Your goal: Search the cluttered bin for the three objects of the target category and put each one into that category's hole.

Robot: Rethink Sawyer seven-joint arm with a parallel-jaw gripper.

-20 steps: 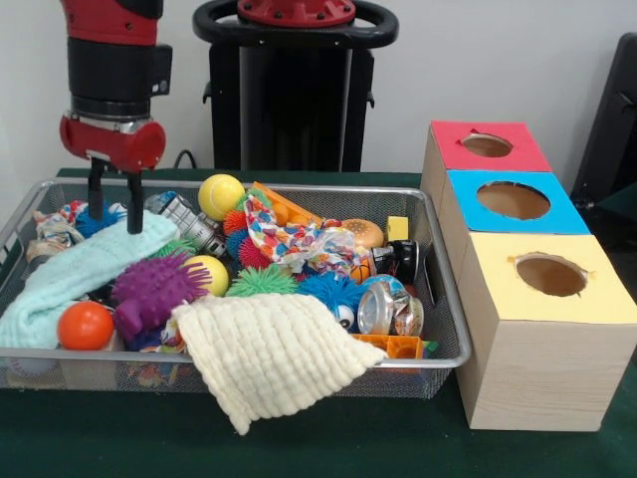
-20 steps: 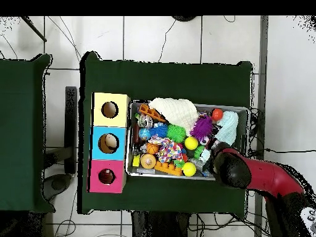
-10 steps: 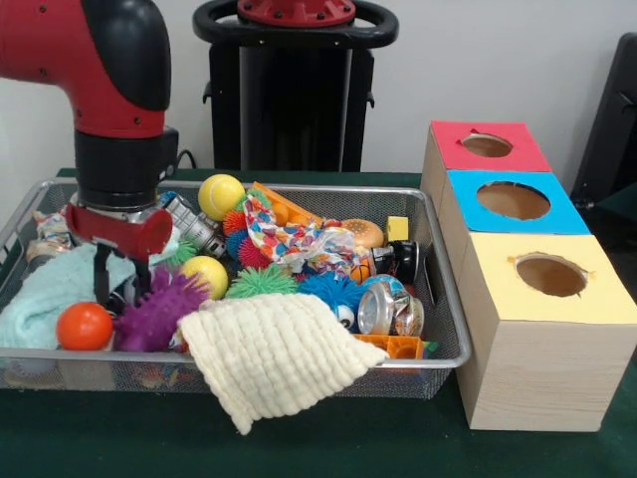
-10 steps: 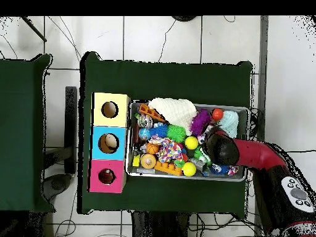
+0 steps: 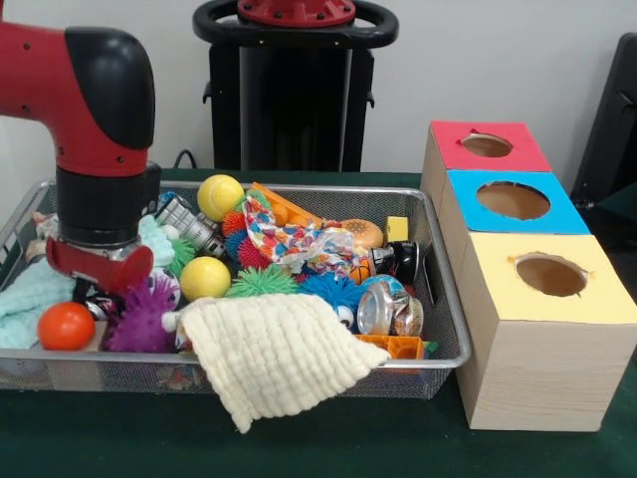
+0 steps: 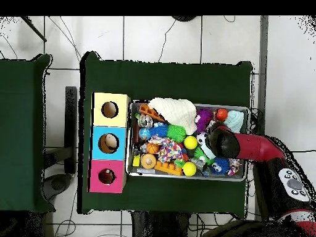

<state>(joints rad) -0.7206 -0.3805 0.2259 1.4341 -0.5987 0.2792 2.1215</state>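
The wire bin (image 5: 299, 373) holds mixed toys and cloths. My gripper (image 5: 98, 287) is pushed down into the clutter at the bin's left end, between the orange ball (image 5: 66, 326) and the purple spiky toy (image 5: 139, 317); its tips are hidden among the objects. Two yellow balls (image 5: 220, 196) (image 5: 205, 278) lie just to its right. A mint cloth (image 5: 25, 299) lies bunched at the left wall. From overhead the arm's wrist (image 6: 222, 143) covers the gripper, beside the purple toy (image 6: 203, 117) and orange ball (image 6: 221, 114).
A cream cloth (image 5: 274, 354) hangs over the bin's front rim. A patterned cloth (image 5: 294, 242), green spiky ball (image 5: 261, 283) and shiny can (image 5: 383, 309) fill the middle. Red (image 5: 488, 146), blue (image 5: 513, 201) and yellow (image 5: 550, 276) boxes with holes stand right of the bin.
The arm has come down and toward the bin's front, sinking the gripper into the clutter. The mint cloth slid left and the orange ball and purple toy shifted.
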